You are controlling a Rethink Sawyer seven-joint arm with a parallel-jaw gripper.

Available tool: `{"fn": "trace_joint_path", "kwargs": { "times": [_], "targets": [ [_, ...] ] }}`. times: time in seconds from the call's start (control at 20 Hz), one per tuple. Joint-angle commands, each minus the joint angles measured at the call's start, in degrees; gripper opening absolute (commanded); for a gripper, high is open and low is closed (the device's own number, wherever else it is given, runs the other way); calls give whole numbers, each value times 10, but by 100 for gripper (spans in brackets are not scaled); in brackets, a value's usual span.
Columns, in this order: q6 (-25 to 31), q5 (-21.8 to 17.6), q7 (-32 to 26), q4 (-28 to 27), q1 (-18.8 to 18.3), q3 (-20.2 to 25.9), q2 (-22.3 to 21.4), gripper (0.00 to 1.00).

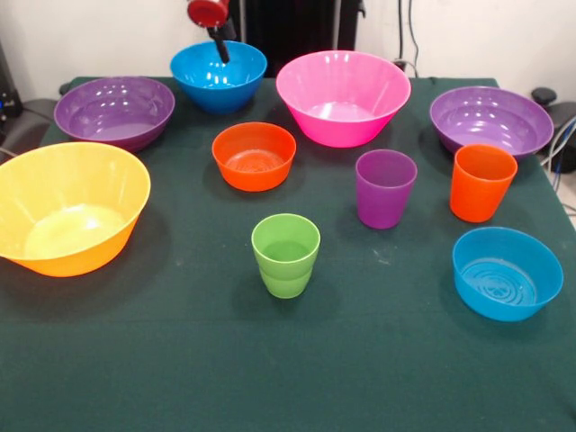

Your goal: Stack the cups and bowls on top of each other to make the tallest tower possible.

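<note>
Dark green cloth covers the surface [180,378], and nothing is stacked yet. Largest first: yellow-orange bowl [67,209] at left, pink bowl [343,97], two purple bowls [114,111] [490,120], medium blue bowl [219,76], shallow blue bowl [507,273], small orange bowl [254,155]. Then purple cup [385,187], orange cup [482,182], green cup [285,255]. The claw [220,47] seems to hang over the medium blue bowl; I cannot tell whether it is spread.

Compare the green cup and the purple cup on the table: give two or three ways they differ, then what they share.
The green cup has a stepped body; the purple cup has smooth, straight-tapering sides. The green cup stands nearer the camera, close to the table's middle; the purple cup stands further back and right, beside the orange cup. The green cup looks somewhat shorter. Both stand upright, mouth up, apparently empty and unstacked on the green cloth.
</note>
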Motion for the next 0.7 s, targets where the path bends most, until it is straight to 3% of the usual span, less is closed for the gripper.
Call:
{"fn": "trace_joint_path", "kwargs": {
  "times": [0.05, 0.3, 0.7],
  "targets": [
    [42, 33, -74, 0, 24, 52, -34, 100],
    [23, 39, -80, -18, 26, 82, -55, 100],
    [19, -26, -77, -38, 27, 51, -69, 100]
  ]
}}
